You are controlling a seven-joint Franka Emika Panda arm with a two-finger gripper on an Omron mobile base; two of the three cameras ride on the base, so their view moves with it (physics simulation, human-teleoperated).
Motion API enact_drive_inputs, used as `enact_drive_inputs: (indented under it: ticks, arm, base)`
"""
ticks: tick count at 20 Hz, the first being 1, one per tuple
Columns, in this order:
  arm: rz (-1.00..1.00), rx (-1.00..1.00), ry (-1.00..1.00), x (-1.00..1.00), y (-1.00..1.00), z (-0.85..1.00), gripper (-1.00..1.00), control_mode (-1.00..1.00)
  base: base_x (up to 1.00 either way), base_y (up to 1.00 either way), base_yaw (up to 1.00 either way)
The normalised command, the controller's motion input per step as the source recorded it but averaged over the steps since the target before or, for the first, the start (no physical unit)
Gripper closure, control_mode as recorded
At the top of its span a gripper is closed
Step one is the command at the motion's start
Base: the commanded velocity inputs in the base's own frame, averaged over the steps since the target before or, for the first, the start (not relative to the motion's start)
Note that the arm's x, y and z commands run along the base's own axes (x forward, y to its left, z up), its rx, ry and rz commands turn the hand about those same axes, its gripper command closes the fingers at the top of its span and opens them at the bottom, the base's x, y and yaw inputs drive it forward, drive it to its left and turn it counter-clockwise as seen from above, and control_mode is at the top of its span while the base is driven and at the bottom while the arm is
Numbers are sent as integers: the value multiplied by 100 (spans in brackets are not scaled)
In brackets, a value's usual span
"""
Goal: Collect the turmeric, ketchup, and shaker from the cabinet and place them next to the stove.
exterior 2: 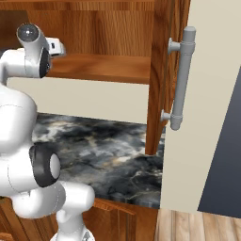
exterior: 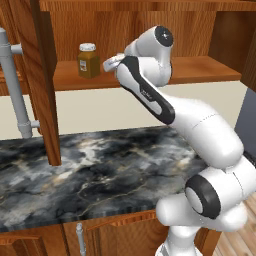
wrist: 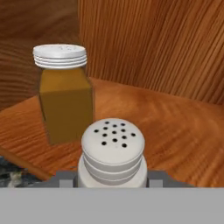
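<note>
In the hand view the shaker [wrist: 113, 148], a small white cylinder with a holed round cap, stands between my gripper's [wrist: 113, 180] two fingertips, which press on its sides. Behind it on the cabinet's wooden shelf [wrist: 175, 131] stands the turmeric [wrist: 65, 100], an amber jar with a white lid. In the left base view the turmeric [exterior: 89, 60] sits on the shelf of the cabinet [exterior: 200, 72], with my gripper [exterior: 112, 63] just to its right at shelf height. The right base view shows the hand [exterior 2: 56, 47] reaching into the cabinet [exterior 2: 103, 68]. The ketchup and the stove are out of view.
The cabinet's open doors [exterior: 45, 75] [exterior 2: 157, 70] hang on either side, each with a long grey bar handle [exterior: 17, 90] [exterior 2: 181, 75]. A dark marble counter [exterior: 100, 170] lies below the shelf, with wooden base cabinets [exterior: 115, 235] under it.
</note>
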Motion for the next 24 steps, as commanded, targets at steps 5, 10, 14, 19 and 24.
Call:
enact_drive_inputs:
  ticks: [5,10,14,19,24]
  arm:
    - [1,5,0,-72,-25,2,100,-100]
    - [3,4,-2,-69,-21,0,100,-100]
    - [6,3,-4,-57,-18,-2,100,-100]
    - [8,1,-5,-42,-14,-4,100,-100]
    - [10,0,-7,-40,-11,0,100,-100]
  base:
    - [0,0,0]
    - [0,0,0]
    - [0,0,0]
    - [0,0,0]
    - [0,0,0]
